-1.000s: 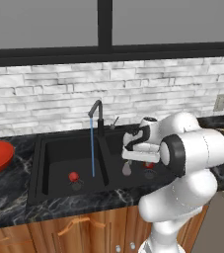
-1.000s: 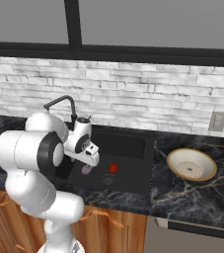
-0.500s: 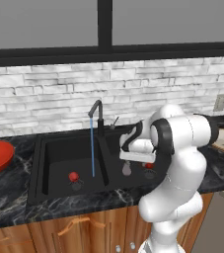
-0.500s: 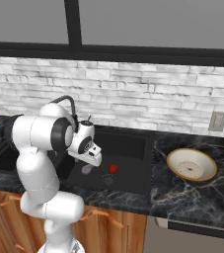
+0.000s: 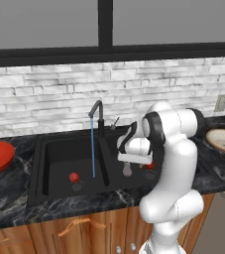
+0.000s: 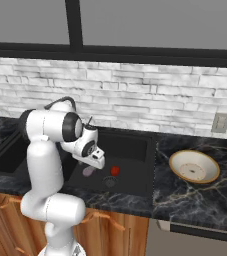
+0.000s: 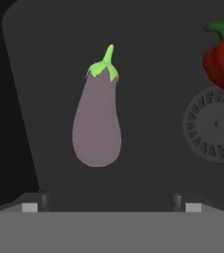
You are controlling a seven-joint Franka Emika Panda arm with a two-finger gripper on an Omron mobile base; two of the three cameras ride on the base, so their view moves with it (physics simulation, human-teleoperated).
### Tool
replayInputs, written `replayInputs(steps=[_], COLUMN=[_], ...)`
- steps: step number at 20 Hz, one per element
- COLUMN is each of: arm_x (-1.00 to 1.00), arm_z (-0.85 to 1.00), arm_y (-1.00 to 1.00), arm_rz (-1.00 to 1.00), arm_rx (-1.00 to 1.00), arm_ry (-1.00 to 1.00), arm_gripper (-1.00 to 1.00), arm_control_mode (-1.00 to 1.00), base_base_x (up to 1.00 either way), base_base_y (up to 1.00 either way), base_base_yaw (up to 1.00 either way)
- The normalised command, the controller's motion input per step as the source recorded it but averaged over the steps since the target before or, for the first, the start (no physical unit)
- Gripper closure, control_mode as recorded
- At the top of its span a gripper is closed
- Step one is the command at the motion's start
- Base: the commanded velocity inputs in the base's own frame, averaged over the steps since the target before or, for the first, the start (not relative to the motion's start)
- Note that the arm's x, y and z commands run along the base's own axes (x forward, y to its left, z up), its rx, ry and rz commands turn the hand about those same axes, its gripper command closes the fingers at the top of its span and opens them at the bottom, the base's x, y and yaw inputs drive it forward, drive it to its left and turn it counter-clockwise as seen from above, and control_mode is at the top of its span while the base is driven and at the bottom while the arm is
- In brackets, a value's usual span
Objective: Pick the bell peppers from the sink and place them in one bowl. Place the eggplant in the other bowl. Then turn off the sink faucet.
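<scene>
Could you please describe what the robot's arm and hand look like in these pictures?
The arm is glossy white, built of rounded, tube-like segments with dark grey to black bands at the joints. The hand is a white, boxy block on a dark wrist. In the hand view, its two small dark fingertips carry pale pads.

Whitewashed brick backsplash (image 5: 49,94) under a dark-framed window (image 5: 104,25) with grey panes. Black marbled countertop (image 6: 200,200) over wooden cabinets (image 5: 74,230) with curved handles. Wall outlet (image 6: 218,123) at right of backsplash.
</scene>
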Motion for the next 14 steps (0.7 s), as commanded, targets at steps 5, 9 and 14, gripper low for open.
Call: replayInputs(steps=[5, 9, 14], arm_x=[0.35, 0.36, 0.15], arm_z=[-0.34, -0.31, -0.3], arm_y=[0.0, 0.0, 0.05], arm_rz=[0.0, 0.0, 0.0], arm_rx=[0.0, 0.0, 0.0], arm_ry=[0.0, 0.0, 0.0], arm_gripper=[-1.0, -1.0, -1.0], arm_control_mode=[-1.0, -1.0, -1.0], base_base_x=[0.0, 0.0, 0.0], base_base_y=[0.0, 0.0, 0.0], base_base_yaw=[0.0, 0.0, 0.0])
